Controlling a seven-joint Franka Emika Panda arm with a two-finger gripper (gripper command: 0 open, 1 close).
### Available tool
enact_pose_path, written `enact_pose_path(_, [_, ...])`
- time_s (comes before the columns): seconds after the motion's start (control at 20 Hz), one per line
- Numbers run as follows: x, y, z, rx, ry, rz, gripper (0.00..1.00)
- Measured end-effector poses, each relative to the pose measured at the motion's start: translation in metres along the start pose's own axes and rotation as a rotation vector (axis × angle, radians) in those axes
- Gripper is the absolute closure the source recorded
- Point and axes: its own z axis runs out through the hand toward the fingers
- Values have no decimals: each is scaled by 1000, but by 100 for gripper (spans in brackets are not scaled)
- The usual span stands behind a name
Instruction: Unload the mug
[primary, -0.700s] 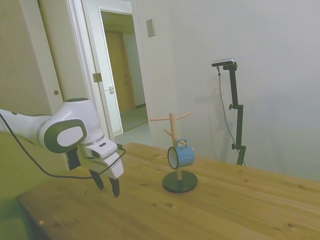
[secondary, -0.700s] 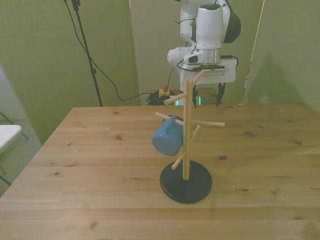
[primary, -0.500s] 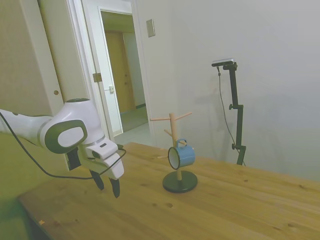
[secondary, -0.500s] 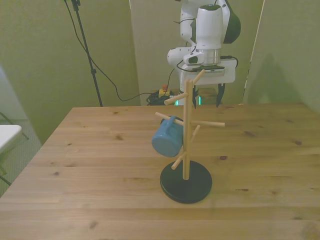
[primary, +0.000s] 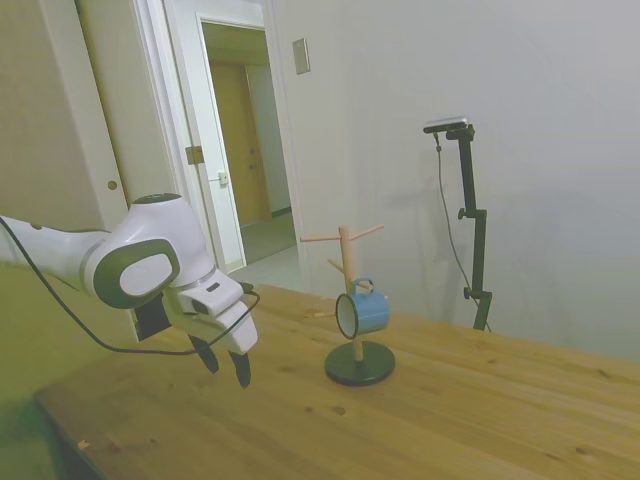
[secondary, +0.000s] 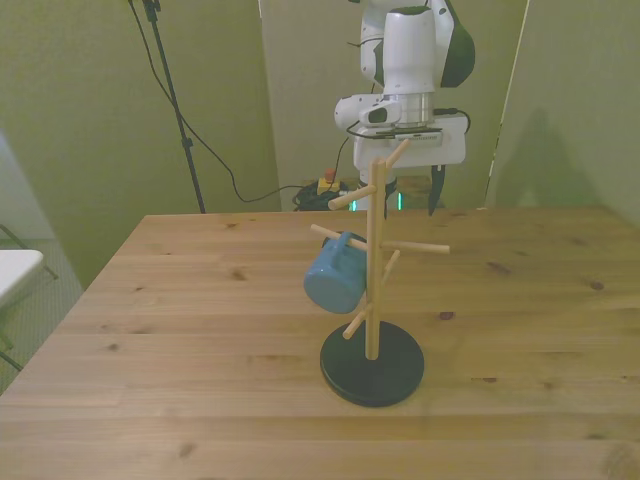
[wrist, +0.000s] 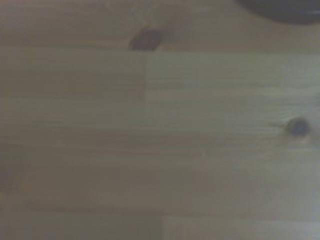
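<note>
Progress on the unloading is nil as far as I can judge: the mug (primary: 363, 313) hangs by its loop handle from one of the pegs of the wooden rack (primary: 347, 262), with its white inside and dark rim facing sideways, and nothing about it looks lifted or shifted off the peg.

My end effector (primary: 227, 363) hovers above the surface (primary: 470, 420), well apart from the rack and about level with the mug. It carries nothing, and its two fingers hang downward fully open. In the front view it (secondary: 408, 192) sits beyond the rack (secondary: 373, 240), partly hidden by the post and upper pegs, and the mug (secondary: 335, 273) hangs on the side of the post toward the front view's left.

My wrist camera shows only blurred planks with two dark knots and, at one edge, a sliver of the rack's dark round base (wrist: 287, 9); the mug is not in it.

So everything remains, I reckon: crossing the gap to the rack, closing on the mug's body or rim, sliding the handle up off the slanted peg, and setting it down on the surface.
</note>
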Motion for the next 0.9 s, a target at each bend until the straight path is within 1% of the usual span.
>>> enact_pose_path(0.25, [29,16,-12,98,164,54,0])
enact_pose_path(0.4, [45,33,-16,126,258,110,0])
enact_pose_path(0.55, [58,42,-19,155,342,154,0])
enact_pose_path(0.7, [72,43,-17,178,409,170,0])
enact_pose_path(0.9, [92,38,-5,192,462,165,0])
